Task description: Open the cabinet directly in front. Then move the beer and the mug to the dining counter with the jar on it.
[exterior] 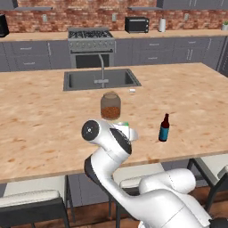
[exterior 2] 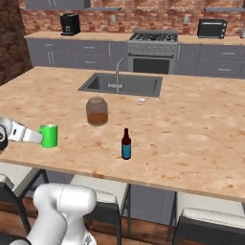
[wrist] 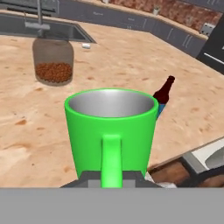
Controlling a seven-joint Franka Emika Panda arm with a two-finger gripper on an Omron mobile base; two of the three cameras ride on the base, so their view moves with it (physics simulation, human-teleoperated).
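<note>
Hidden in the left base view behind the white arm: most of the mug [exterior: 126,126], with just a sliver of green at its top edge peeking out nearer the camera than the jar [exterior: 110,106]. Cut off in the hand view: the mug's [wrist: 111,127] base, and the gripper [wrist: 111,177] itself, with only grey finger parts flanking the handle at the bottom. Partly masked there too: the beer [wrist: 163,93], its lower half behind the mug's rim. Hard to read: the small white object [exterior 2: 141,100] lying between sink [exterior 2: 122,84] and jar [exterior 2: 97,111].

Fingers pressed in on the mug's handle, pinching it; in the right base view, gripper [exterior 2: 37,137] reaching in from the left edge with the mug [exterior 2: 49,135] at its tip. Mug upright, mouth up, long axis vertical, handle turned back toward the hand. Position: over the dining counter [exterior 2: 201,129], on the near side of the jar, toward the counter's stool-side edge; resting or just hovering, impossible to say.

Beer [exterior 2: 126,144] standing upright on the counter, neck up, also on the near side of the jar and well apart from the mug. Jar upright, between the sink and the two moved things.
</note>
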